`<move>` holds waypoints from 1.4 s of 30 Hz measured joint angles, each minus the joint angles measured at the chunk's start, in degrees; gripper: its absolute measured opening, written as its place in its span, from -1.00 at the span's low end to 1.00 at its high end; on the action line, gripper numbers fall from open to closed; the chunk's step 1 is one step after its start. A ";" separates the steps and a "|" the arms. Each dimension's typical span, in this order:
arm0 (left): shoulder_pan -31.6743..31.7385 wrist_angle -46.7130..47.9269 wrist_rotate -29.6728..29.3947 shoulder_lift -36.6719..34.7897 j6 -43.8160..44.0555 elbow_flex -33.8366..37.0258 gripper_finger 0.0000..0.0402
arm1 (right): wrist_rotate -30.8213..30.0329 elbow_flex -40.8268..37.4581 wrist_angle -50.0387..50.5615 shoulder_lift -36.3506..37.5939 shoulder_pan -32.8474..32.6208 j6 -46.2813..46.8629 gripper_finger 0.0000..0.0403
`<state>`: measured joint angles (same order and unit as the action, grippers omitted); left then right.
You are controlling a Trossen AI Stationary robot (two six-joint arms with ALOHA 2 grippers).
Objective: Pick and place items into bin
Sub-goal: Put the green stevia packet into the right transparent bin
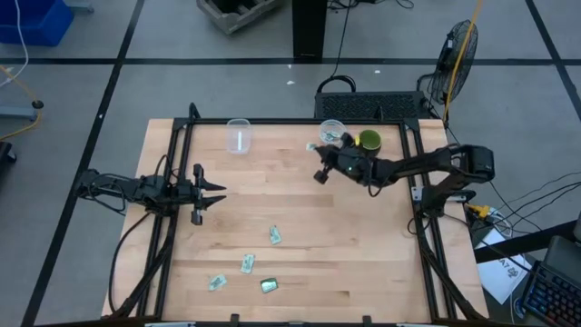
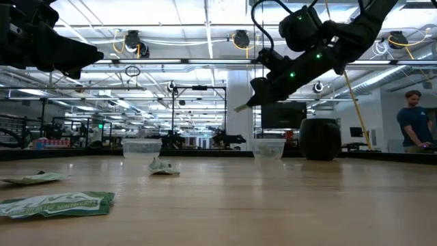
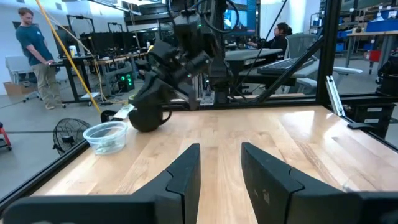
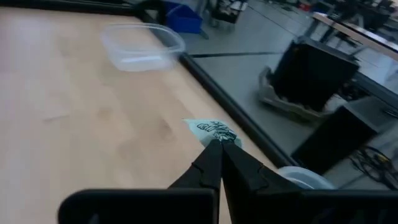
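Your right gripper (image 1: 320, 166) hangs above the far part of the table (image 1: 363, 263), its dark fingers (image 4: 214, 163) clenched on a thin, flat packet (image 4: 213, 130), pale mint with dark print. The packet sticks out past the fingertips, and in the low view (image 2: 243, 106) you can see it held well above the wood. It sits near a clear round plastic tub (image 1: 331, 132) at the far edge, slightly nearer to you than the tub. In the left wrist view that tub (image 3: 108, 136) looks soft-walled and translucent, with something pale inside; what it is cannot be told.

Just right of it stands a dark, rounded cup (image 1: 369, 140) with a bright green inside. A second clear tub (image 1: 238, 135), more squared in the right wrist view (image 4: 143, 45), stands well to the left along the same far edge; it shows a pale streak inside, too faint to identify.

Four more packets lie flat on the near half of the smooth, light wooden planks: a pale one (image 1: 275, 235) toward the middle, another pale one (image 1: 247, 263) nearer, a third pale one (image 1: 216, 282) left of those, and a darker green one (image 1: 269, 285) closest to the near edge. In the low view they look crinkled and slightly curled.

Your left gripper (image 1: 215, 194) waits at the left side of the table, its two dark fingers (image 3: 186, 171) released and spread apart, holding nothing.
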<state>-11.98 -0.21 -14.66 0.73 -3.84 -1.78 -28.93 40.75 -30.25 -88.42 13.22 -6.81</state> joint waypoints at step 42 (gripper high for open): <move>0.01 0.00 0.00 0.01 0.02 0.00 -0.39 | 9.60 0.00 1.42 -6.32 20.91 13.25 -0.72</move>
<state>-11.97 -0.21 -14.66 0.75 -3.81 -1.78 -19.33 40.75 -28.83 -94.74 34.13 6.44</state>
